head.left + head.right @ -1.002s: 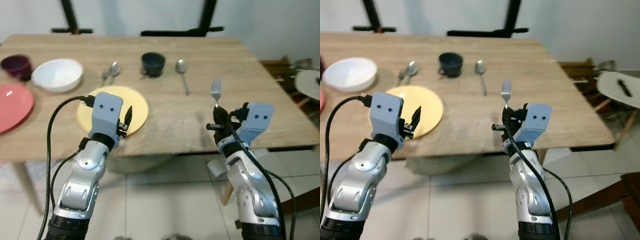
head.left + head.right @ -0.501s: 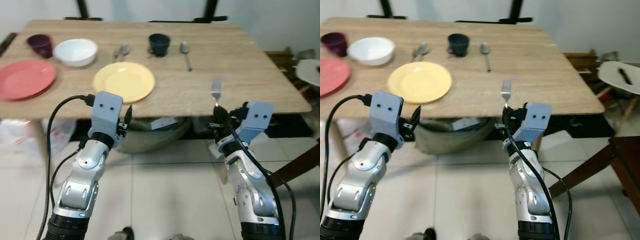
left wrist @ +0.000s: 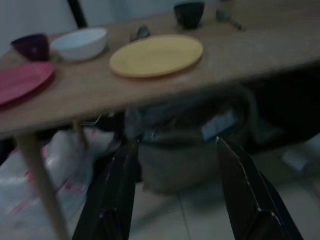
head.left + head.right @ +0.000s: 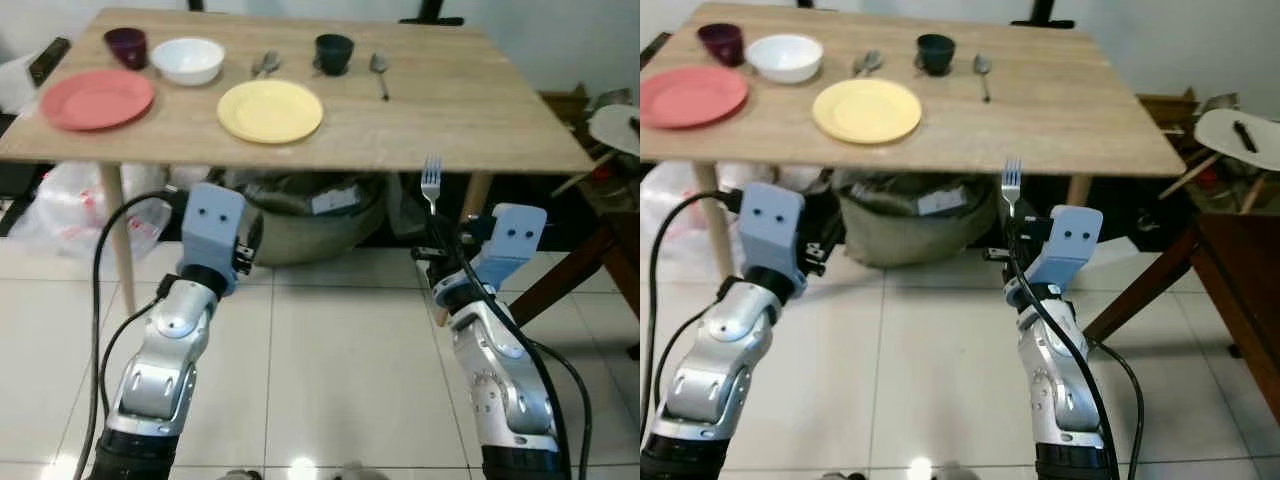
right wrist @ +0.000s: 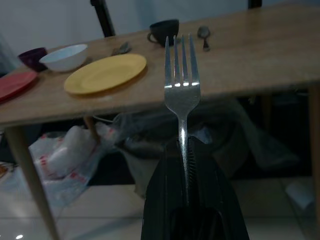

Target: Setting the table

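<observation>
A silver fork (image 4: 431,183) lies level in my right gripper (image 4: 437,240), which is shut on its handle, in front of the wooden table (image 4: 450,110). The fork (image 5: 182,85) points tines forward toward the table edge. On the table lie a yellow plate (image 4: 270,110), a red plate (image 4: 96,99), a white bowl (image 4: 187,60), a purple cup (image 4: 126,44), a dark cup (image 4: 333,51) and two spoons (image 4: 381,70) (image 4: 267,64). My left gripper (image 3: 172,190) is open and holds nothing, in front of the table.
Under the table sit a large dark sack (image 4: 300,215) and white plastic bags (image 4: 60,215). A dark wooden chair frame (image 4: 1230,280) stands at the right, with a white round seat (image 4: 1238,135) behind it. The floor is pale tile.
The view has pulled back from the table: it now sits farther off and higher in the picture, with floor before me. Both arms keep their pose, the fork still held.
</observation>
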You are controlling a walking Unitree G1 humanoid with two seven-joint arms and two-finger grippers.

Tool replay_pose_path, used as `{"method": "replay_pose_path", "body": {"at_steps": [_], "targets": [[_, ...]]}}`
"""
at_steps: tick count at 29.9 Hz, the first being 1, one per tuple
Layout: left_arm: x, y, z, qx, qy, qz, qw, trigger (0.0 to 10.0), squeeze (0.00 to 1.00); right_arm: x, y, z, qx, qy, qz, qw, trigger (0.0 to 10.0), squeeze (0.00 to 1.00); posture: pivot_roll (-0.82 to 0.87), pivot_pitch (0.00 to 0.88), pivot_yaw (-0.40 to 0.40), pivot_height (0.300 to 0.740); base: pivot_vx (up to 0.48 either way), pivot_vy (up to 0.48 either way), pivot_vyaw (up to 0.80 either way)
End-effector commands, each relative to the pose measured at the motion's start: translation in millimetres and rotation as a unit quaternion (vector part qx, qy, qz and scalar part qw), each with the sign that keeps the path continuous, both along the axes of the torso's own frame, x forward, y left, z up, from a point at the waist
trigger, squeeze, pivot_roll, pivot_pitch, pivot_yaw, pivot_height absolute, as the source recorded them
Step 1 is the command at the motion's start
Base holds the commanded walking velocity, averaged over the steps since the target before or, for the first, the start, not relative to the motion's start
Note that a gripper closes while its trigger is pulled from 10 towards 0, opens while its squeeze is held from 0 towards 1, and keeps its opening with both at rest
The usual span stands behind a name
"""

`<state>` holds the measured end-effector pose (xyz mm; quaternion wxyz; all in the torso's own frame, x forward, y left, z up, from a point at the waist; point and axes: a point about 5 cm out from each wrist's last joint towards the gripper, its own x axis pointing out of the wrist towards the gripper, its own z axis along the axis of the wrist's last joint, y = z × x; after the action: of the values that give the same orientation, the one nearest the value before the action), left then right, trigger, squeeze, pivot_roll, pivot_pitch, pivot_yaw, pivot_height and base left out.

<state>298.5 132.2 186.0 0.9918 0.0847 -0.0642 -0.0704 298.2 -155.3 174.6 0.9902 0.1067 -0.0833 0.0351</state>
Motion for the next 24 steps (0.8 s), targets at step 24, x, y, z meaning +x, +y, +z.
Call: {"method": "replay_pose_path", "body": {"at_steps": [24], "targets": [[-0.5, -6.8, -3.6, 0.004, 0.008, -0.013, 1.000, 10.0, 0.00, -2.5, -5.6, -4.4, -0.002, 0.007, -0.012, 1.000, 10.0, 0.00, -0.14, 0.034, 0.035, 0.740, -0.351, 0.000, 0.00]]}}
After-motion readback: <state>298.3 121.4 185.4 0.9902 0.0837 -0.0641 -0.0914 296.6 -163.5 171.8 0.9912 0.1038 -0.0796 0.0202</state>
